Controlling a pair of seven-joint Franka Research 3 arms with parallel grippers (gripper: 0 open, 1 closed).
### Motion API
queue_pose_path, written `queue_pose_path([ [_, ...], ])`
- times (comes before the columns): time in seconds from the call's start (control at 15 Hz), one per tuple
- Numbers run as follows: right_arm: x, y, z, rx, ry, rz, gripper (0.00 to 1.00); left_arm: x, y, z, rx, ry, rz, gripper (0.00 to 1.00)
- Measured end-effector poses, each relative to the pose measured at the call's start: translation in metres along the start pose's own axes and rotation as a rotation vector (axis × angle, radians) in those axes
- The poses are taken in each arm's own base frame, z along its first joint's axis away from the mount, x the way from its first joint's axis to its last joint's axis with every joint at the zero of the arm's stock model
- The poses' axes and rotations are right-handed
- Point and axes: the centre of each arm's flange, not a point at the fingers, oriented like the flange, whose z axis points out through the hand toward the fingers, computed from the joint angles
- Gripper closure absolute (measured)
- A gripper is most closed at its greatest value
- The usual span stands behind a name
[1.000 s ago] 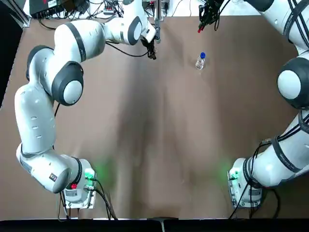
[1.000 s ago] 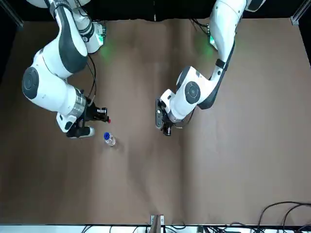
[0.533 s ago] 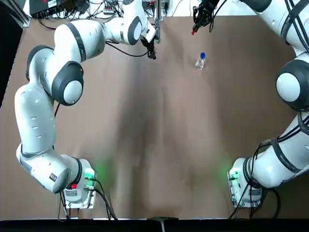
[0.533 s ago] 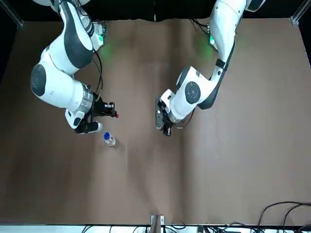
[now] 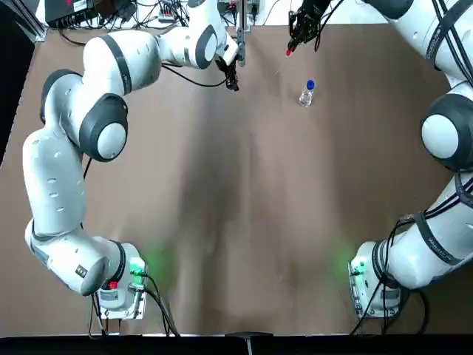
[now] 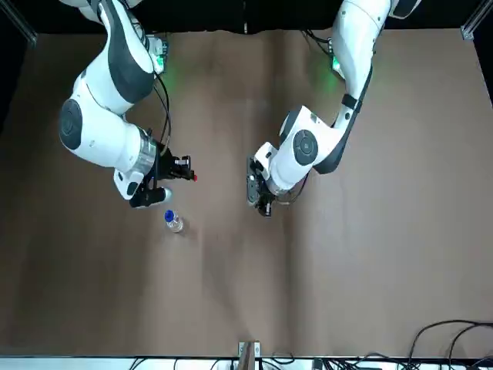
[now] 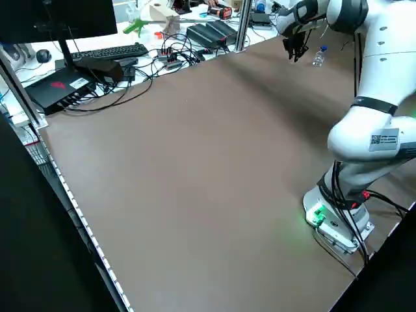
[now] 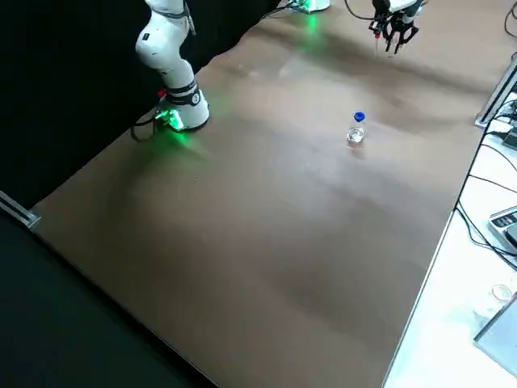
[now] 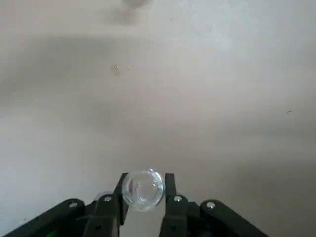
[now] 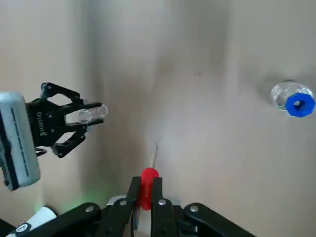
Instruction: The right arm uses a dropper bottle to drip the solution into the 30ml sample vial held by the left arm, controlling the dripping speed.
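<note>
Right wrist view, right pincer [image 10: 146,180]: closed on the red dropper top [image 10: 149,190], its tip pointing away from the fingers.
Change: right pincer is nearer the left one than a moment ago; the dropper is probably being brought over for dripping.
Left pincer [image 9: 146,176]: gripping the clear vial [image 9: 143,190], apart from the dropper.
Bottle [image 10: 291,98]: blue-collared, on the desk [image 5: 222,222] near the right pincer, untouched.
Next: likely align tip above vial, then squeeze slowly.
</note>
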Motion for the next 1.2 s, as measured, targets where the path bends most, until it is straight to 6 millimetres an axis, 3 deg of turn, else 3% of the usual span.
queue_pose_path([
  [0.47, -0.006, -0.018, 0.005, 0.063, -0.017, -0.001, 0.88, 0.0, 0.0, 0.0, 0.001, 0.0, 0.0, 0.69],
  [0.8, -0.008, -0.045, -0.003, 0.112, 0.036, -0.012, 0.88, 0.0, 0.0, 0.0, 0.001, 0.0, 0.001, 0.69],
  [1.2, -0.015, -0.073, 0.006, 0.129, 0.086, -0.026, 0.88, 0.0, 0.0, -0.001, 0.005, -0.007, 0.009, 0.69],
])
